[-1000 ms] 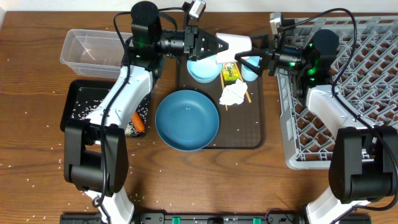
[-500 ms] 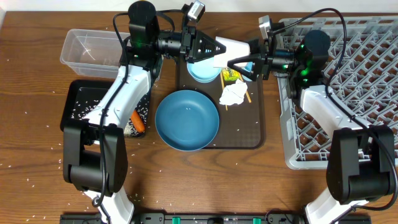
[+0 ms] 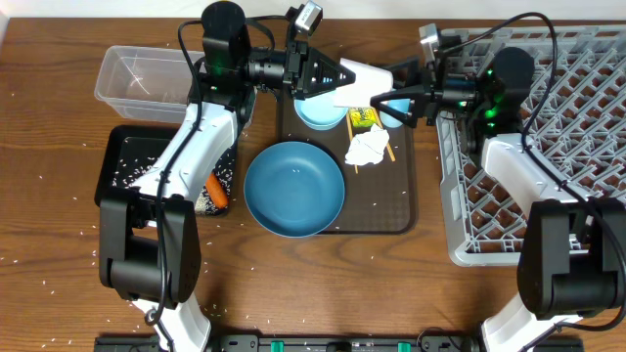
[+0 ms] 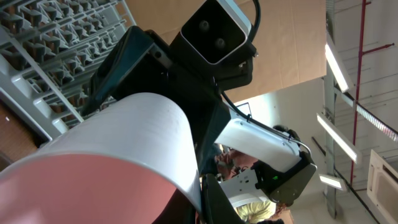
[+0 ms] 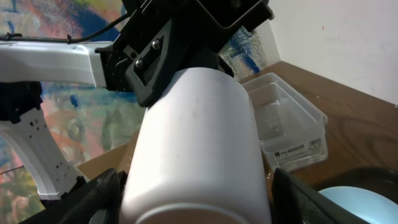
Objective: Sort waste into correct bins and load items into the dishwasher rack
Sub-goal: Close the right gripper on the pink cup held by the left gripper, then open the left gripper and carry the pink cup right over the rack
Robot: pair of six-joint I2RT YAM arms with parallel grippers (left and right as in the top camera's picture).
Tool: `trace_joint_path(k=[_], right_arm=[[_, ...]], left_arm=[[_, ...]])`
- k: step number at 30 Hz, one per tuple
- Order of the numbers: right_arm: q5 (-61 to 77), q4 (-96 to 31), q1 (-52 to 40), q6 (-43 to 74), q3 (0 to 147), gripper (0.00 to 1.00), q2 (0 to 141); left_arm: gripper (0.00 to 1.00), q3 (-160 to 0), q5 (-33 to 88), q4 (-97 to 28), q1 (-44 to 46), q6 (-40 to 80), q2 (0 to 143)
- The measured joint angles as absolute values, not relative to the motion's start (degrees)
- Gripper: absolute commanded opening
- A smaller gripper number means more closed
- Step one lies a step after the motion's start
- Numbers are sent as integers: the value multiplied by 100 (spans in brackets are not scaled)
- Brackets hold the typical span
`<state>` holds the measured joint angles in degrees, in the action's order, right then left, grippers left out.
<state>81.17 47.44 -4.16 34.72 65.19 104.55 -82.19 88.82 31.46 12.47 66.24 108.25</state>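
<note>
- While the left gripper (image 3: 335,76) is clamped on the open end of the pink cup (image 3: 366,72), the cup lies on its side in the air above the brown tray (image 3: 396,210), base toward the right arm;
- right gripper (image 3: 387,85) stands wide open, one finger on each side of the cup's base; they seem just clear of it, though the wrist view is too close to be sure;
- big bowl (image 3: 293,188) sits on the brown tray, small bowl (image 3: 315,112) behind it; tissue (image 3: 367,147) and wrapper (image 3: 363,117) lie just beside them, tissue over the chopsticks (image 3: 353,156);
- carrot (image 3: 217,191) and rice (image 3: 127,171) lie in the black tray (image 3: 110,147); tub (image 3: 147,78) behind it; rack (image 3: 558,147) right of the brown tray.
</note>
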Motion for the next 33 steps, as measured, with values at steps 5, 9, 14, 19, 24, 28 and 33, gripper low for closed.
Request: trace_joint_path(k=[5, 9, 14, 19, 24, 28, 33], right_arm=[[8197, 4751, -416, 3472, 6519, 73, 10455], [8217, 4906, -449, 3472, 6519, 72, 10455], [8232, 4915, -458, 3476, 6519, 70, 10455], [8219, 4915, -602, 3474, 6519, 66, 10455], [8121, 4915, -642, 3476, 6519, 63, 10457], [8108, 4823, -642, 3468, 6519, 64, 10457], [8093, 4250, -648, 3284, 6523, 64, 10460]], left_arm=[[6, -8219, 8882, 3050, 1247, 6624, 10822], [6, -8187, 8882, 2956, 1247, 6626, 10825], [6, -8110, 8882, 2947, 1247, 6624, 10822], [6, -8101, 8932, 2936, 1247, 6626, 10825], [6, -8101, 8991, 2932, 1232, 6626, 10822], [6, -8101, 8991, 2932, 1229, 6626, 10822], [6, -8097, 8991, 2921, 1232, 6624, 10825]])
